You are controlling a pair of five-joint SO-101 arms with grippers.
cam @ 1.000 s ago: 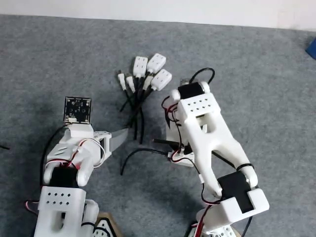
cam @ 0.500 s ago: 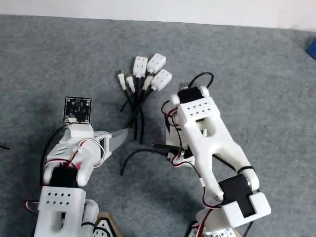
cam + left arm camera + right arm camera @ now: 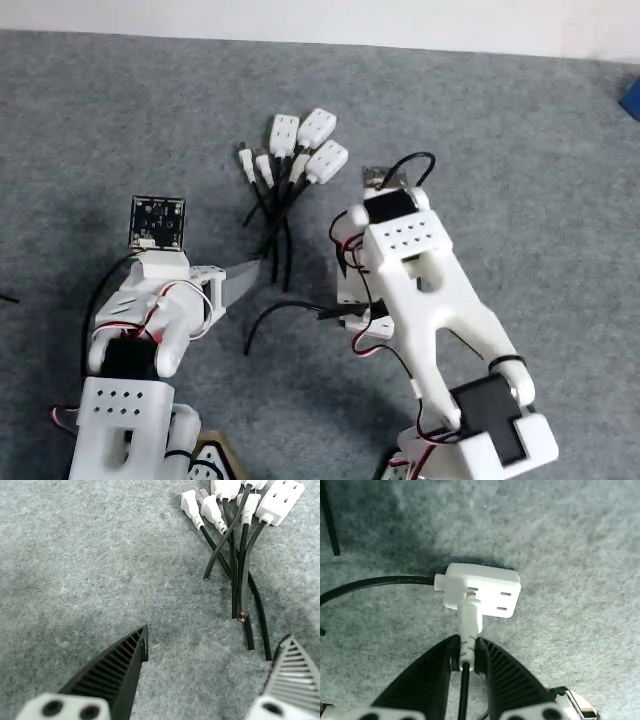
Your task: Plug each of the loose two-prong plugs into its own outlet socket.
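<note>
My right gripper (image 3: 466, 647) is shut on a white two-prong plug (image 3: 469, 620). The plug's front end meets a slot of a white outlet socket block (image 3: 490, 590) lying on the grey carpet; its prongs are hidden. From above, that socket (image 3: 368, 324) peeks out under the right arm (image 3: 405, 250). My left gripper (image 3: 210, 665) stands open and empty above the carpet, short of a bundle of black cords. Three loose white plugs (image 3: 192, 504) and three socket blocks (image 3: 280, 500) lie at the bundle's far end, and the same cluster (image 3: 295, 150) sits near the table's middle.
A black cord (image 3: 285, 312) runs from the socket under the right arm toward the left arm. A small circuit board (image 3: 157, 222) sits on the left arm. Grey carpet (image 3: 520, 150) covers the table; a blue object (image 3: 632, 98) lies at the right edge.
The right arm has drawn back toward its base, and the black cord's end beside it has shifted the same way. The left arm has not moved.
</note>
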